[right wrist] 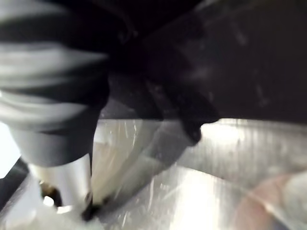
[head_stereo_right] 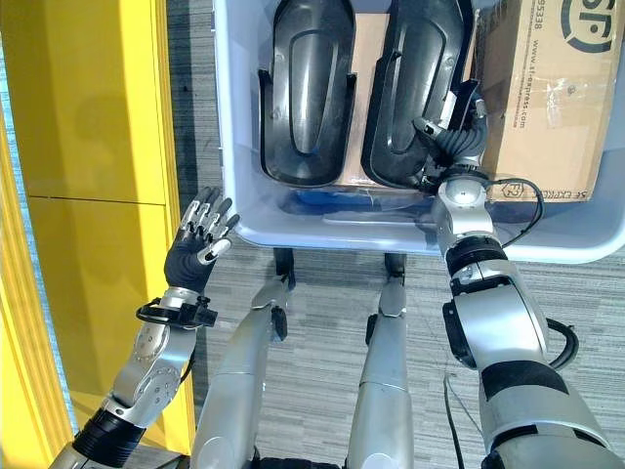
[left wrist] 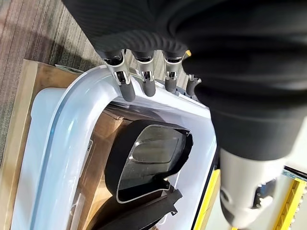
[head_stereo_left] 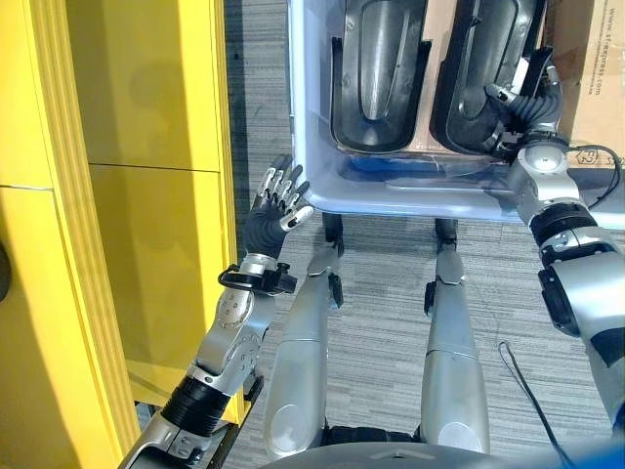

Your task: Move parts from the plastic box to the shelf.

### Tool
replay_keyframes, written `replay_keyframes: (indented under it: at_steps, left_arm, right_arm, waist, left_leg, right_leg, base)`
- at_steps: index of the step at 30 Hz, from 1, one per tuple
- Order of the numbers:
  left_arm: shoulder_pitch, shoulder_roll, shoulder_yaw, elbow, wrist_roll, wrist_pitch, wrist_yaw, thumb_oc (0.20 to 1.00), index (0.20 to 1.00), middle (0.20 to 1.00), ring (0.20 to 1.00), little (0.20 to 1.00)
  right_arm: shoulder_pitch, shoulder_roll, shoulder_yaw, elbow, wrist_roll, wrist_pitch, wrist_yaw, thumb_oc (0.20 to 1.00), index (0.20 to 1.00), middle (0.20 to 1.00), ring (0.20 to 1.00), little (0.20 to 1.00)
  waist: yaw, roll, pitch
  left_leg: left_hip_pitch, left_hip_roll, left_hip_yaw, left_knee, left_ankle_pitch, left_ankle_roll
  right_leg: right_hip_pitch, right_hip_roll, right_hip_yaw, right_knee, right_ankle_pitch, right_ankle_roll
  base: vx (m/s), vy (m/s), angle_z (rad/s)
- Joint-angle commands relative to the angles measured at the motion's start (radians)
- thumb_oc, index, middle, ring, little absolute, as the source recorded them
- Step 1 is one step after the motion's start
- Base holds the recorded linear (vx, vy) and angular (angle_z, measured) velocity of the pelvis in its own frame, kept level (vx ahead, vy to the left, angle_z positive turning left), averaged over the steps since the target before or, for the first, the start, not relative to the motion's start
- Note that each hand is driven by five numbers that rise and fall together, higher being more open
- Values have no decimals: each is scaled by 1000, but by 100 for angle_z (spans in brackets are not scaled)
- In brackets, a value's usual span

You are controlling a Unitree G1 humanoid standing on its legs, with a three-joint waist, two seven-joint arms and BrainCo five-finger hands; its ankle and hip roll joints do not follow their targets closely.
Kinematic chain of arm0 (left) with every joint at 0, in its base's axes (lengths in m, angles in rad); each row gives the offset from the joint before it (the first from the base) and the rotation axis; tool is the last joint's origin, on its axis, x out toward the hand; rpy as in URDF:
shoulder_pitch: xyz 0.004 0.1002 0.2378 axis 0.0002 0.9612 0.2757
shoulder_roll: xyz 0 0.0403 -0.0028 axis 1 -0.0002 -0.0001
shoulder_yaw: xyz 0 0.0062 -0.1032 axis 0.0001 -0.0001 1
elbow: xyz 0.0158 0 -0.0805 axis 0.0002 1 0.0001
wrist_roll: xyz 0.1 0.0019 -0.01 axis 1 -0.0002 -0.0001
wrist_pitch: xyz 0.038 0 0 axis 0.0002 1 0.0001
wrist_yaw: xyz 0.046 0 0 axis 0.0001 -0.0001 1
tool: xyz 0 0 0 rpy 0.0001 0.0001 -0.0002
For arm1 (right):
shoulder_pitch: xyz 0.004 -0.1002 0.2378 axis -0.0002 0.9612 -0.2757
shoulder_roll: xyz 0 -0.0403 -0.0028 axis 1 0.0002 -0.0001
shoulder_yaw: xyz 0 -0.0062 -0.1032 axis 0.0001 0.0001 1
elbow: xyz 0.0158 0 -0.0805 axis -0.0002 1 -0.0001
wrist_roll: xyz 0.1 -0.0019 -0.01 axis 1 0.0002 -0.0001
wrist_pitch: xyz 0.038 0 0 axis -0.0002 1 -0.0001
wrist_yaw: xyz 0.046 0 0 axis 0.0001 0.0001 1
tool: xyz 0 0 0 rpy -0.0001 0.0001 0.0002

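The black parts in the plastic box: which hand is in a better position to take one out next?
Probably the right hand: it is inside the plastic box, against the right black part. The left hand is open outside the box's corner.

The plastic box (head_stereo_right: 244, 210) is translucent, pale blue-white, with a rounded rim, open at the top. Inside it 2 glossy black moulded parts lie side by side lengthwise: the left part (head_stereo_right: 305, 93) and the right part (head_stereo_right: 415, 88), each a hollow shell, resting on a brown cardboard liner (head_stereo_right: 363, 59).
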Motion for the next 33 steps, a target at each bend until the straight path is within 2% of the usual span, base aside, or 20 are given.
replay_keyframes:
  at_steps: [1,5,13,17,19,21,23,27,29,31,33]
  left_arm:
    - [-9,-2,-8,-75,6,-30,12,1000,1000,1000,1000,1000]
    - [-17,-9,-9,-57,0,-34,12,1000,1000,1000,1000,1000]
    - [-15,-18,-7,-19,-19,-37,-15,1000,1000,1000,1000,1000]
    - [21,-19,5,23,-26,-22,-51,1000,1000,1000,1000,1000]
    - [30,-23,8,39,-30,-19,-57,1000,1000,1000,1000,1000]
    - [58,-11,27,54,-30,-6,-81,1000,1000,1000,1000,1000]
    - [67,-9,33,55,-32,-1,-87,1000,1000,1000,1000,1000]
    - [101,2,65,59,-30,13,-110,1000,1000,1000,1000,1000]
    - [139,1,102,70,-17,28,-132,1000,1000,1000,1000,1000]
    - [142,1,101,69,-17,28,-132,1000,1000,1000,1000,1000]
    - [171,4,129,72,-3,40,-149,1000,1000,1000,1000,1000]
  right_arm:
    - [68,-66,37,77,22,40,-3,200,200,200,200,200]
    - [116,-32,20,46,40,22,0,200,200,200,200,200]
    - [295,14,-45,-176,48,-30,-2,200,200,200,200,200]
    - [493,46,-103,-407,12,-52,5,200,200,200,200,200]
    - [531,52,-115,-443,8,-58,7,200,200,200,200,200]
    - [624,67,-157,-532,-11,-62,14,200,200,200,200,200]
    - [653,71,-165,-572,-22,-63,13,200,200,200,200,200]
    - [732,89,-194,-676,-44,-72,30,200,200,200,200,200]
    - [836,118,-226,-801,-40,-85,82,200,200,200,200,200]
    - [840,119,-227,-805,-41,-83,82,200,200,200,200,200]
    - [907,132,-251,-880,-15,-92,123,200,200,200,200,200]
  waist:
    - [9,44,-25]
    - [1,35,-25]
    - [-16,5,-25]
    - [-16,-19,-94]
    - [-15,-23,-112]
    - [-9,-34,-174]
    - [-10,-40,-185]
    - [-12,-63,-248]
    - [-25,-83,-315]
    - [-25,-83,-315]
    - [-32,-93,-361]
  left_leg:
    - [29,42,-54,51,-65,-34]
    - [70,39,-46,28,-63,-33]
    - [302,35,-43,-112,-25,-48]
    - [440,45,-60,-187,4,-57]
    - [468,50,-61,-202,9,-60]
    - [537,61,-69,-245,19,-65]
    - [562,64,-69,-262,23,-66]
    - [631,70,-64,-311,34,-72]
    - [686,86,-56,-341,42,-82]
    - [690,87,-56,-344,43,-82]
    - [727,99,-52,-353,41,-85]
  right_leg:
    - [-2,34,17,142,-51,-33]
    - [33,35,15,129,-52,-34]
    - [255,10,-16,13,-23,-11]
    - [412,-18,-48,-79,-3,2]
    - [442,-23,-60,-95,-4,4]
    - [517,-42,-85,-145,4,12]
    - [543,-42,-90,-163,8,12]
    - [608,-44,-106,-206,16,18]
    - [659,-45,-124,-231,18,24]
    - [663,-45,-125,-232,18,24]
    - [697,-41,-129,-234,12,27]
  base:
    - [0,0,0]
    - [-4,26,0]
    - [3,-2,-1]
    - [121,-64,7]
    - [122,-57,13]
    - [140,-73,8]
    - [77,-37,13]
    - [89,-54,7]
    - [122,-67,3]
    - [50,-25,8]
    - [69,-43,2]
